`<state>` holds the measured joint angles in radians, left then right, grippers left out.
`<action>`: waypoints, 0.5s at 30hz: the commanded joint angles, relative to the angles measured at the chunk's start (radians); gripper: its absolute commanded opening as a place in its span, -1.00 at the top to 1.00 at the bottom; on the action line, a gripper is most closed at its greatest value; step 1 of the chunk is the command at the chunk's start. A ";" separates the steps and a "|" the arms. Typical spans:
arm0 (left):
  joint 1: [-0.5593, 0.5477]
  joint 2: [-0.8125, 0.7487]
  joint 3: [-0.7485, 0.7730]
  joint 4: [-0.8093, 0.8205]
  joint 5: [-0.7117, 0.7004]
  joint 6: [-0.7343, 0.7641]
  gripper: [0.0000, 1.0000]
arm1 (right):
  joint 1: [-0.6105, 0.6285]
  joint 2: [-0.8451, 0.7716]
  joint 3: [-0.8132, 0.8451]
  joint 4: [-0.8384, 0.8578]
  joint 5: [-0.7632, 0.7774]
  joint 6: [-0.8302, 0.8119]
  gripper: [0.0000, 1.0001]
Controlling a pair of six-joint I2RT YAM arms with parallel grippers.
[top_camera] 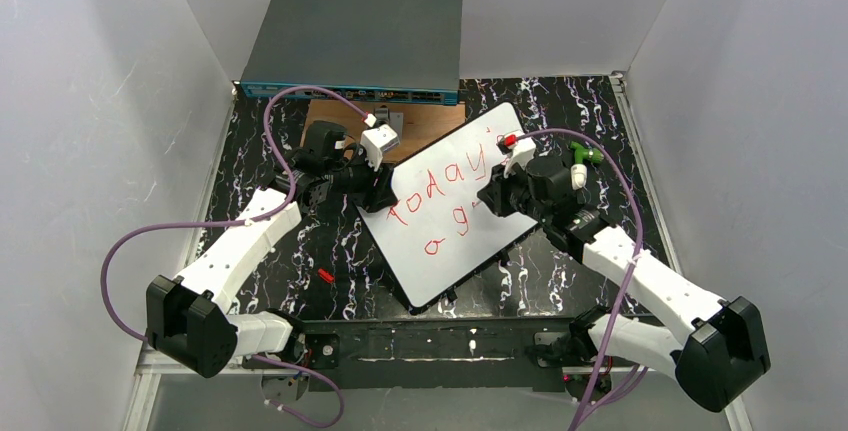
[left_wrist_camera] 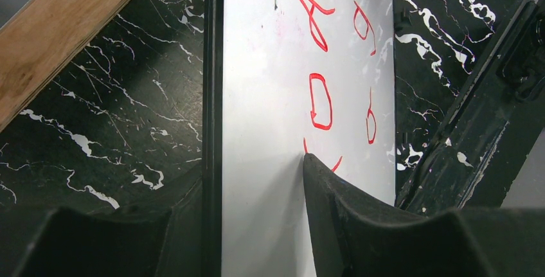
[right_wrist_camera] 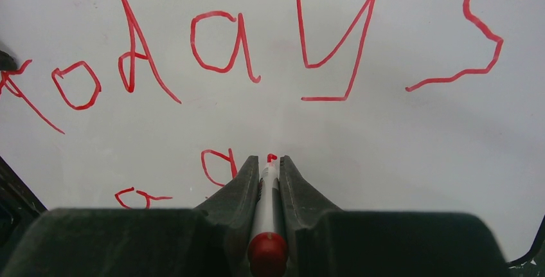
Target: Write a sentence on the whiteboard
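Red-lettered whiteboard [top_camera: 455, 226] lies askew on the black marbled counter [top_camera: 565, 101], the left arm [top_camera: 250, 241] stretched to its left edge with jaws pinching it, the right arm [top_camera: 640, 271] bent over it, jaws clamped on a marker [right_wrist_camera: 265, 200] pointing down.

White walls [top_camera: 90, 71], black marbled table [top_camera: 575, 101]
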<state>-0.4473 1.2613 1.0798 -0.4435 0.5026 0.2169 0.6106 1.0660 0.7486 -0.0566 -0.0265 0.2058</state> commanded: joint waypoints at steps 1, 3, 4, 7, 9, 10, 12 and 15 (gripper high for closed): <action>-0.027 -0.025 -0.012 -0.046 0.050 0.100 1.00 | 0.000 -0.019 -0.037 0.007 0.003 -0.005 0.97; -0.027 -0.022 -0.011 -0.044 0.050 0.098 1.00 | 0.000 -0.026 -0.047 0.003 0.003 -0.004 0.97; -0.027 -0.023 -0.011 -0.044 0.050 0.098 1.00 | 0.000 -0.030 -0.051 0.002 0.003 -0.003 0.97; -0.027 -0.025 -0.013 -0.043 0.050 0.098 1.00 | 0.000 -0.036 -0.064 -0.002 0.004 -0.003 0.97; -0.027 -0.025 -0.012 -0.042 0.050 0.098 1.00 | -0.001 -0.040 -0.069 -0.005 0.002 -0.003 0.97; -0.028 -0.025 -0.012 -0.043 0.050 0.098 1.00 | 0.000 -0.041 -0.073 -0.006 0.003 -0.003 0.97; -0.027 -0.025 -0.013 -0.043 0.049 0.098 1.00 | 0.000 -0.043 -0.077 -0.008 0.001 -0.002 0.97; -0.027 -0.024 -0.012 -0.043 0.050 0.098 1.00 | -0.001 -0.044 -0.084 -0.015 -0.004 -0.002 0.97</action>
<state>-0.4473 1.2613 1.0798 -0.4431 0.5026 0.2165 0.6106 1.0245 0.6884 -0.0612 -0.0303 0.2085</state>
